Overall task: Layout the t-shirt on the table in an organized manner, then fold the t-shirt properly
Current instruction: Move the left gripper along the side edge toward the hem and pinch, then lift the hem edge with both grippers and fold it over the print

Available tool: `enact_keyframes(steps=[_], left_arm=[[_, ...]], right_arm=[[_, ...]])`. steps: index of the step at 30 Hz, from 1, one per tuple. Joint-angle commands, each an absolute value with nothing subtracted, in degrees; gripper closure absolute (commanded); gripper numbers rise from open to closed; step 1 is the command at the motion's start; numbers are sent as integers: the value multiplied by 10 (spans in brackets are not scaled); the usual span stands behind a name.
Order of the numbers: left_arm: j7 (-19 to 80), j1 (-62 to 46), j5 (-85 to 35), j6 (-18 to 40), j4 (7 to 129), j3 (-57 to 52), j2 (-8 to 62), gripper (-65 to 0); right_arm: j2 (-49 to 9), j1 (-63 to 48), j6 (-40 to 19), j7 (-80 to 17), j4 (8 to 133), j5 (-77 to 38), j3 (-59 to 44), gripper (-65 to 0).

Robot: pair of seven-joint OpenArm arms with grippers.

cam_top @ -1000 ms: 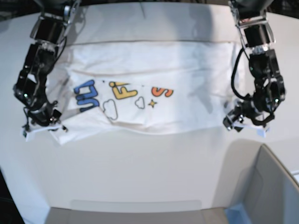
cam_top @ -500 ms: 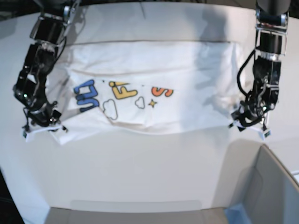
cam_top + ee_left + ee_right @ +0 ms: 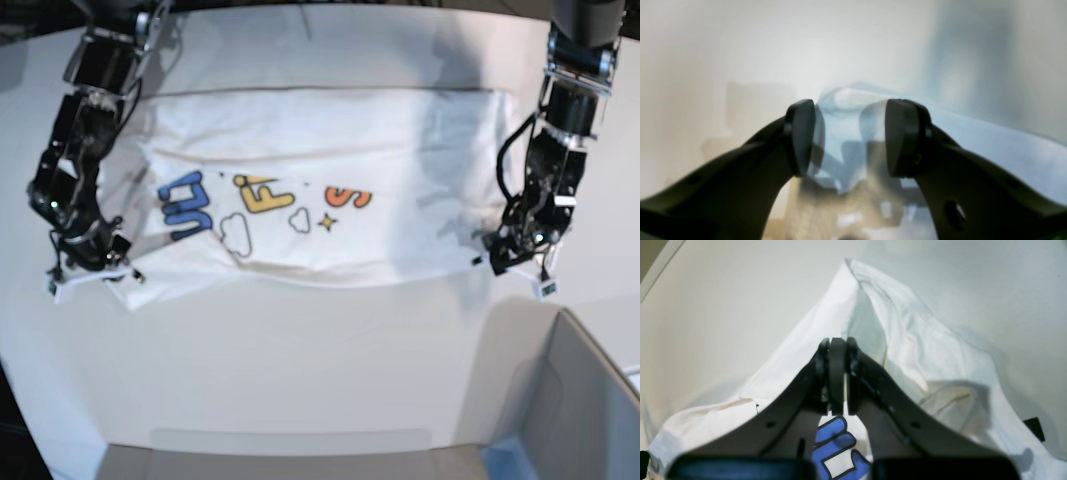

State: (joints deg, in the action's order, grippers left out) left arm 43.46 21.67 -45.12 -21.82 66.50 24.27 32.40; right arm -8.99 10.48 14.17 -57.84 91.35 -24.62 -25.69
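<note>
The white t-shirt [image 3: 320, 180] lies spread across the table [image 3: 300, 350], with its blue, yellow and orange print facing up. In the base view my right gripper [image 3: 85, 268] is at the shirt's lower left corner. The right wrist view shows this gripper [image 3: 836, 350] shut on a pinched ridge of the t-shirt [image 3: 907, 340], above the blue lettering [image 3: 836, 446]. A small black tag [image 3: 1033, 428] shows at the right. My left gripper [image 3: 515, 262] is at the shirt's lower right corner. In the left wrist view it [image 3: 851, 136] is open, with a blurred fold of cloth [image 3: 846, 116] between its jaws.
A grey box [image 3: 575, 400] with a blue corner [image 3: 505, 460] stands at the front right, close below my left gripper. The table's curved edge runs down the left side of the base view. A pale strip lies along the front edge.
My left arm has straightened, and its gripper has shifted slightly left onto the shirt's lower right corner. The right arm and the shirt's print have not moved.
</note>
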Motion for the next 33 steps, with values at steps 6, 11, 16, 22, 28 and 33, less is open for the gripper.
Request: enact_keyframes(steps=[6, 11, 16, 22, 28, 33], left_arm=[[422, 222, -447, -219, 671, 240, 330, -83], [422, 218, -448, -219, 678, 238, 331, 0], [428, 166, -448, -219, 765, 140, 331, 0], [429, 107, -449, -218, 865, 65, 330, 0], [465, 68, -450, -218, 924, 36, 329, 0], [486, 22, -451, -218, 979, -30, 328, 0]], right_arm=[[-96, 117, 139, -568, 925, -249, -259, 0], [-97, 117, 139, -568, 931, -249, -260, 0], [-97, 98, 139, -565, 987, -249, -260, 0], [-97, 86, 138, -568, 1013, -249, -261, 0], [-94, 59, 138, -568, 1047, -250, -291, 0], [-97, 28, 138, -569, 1063, -306, -323, 0]])
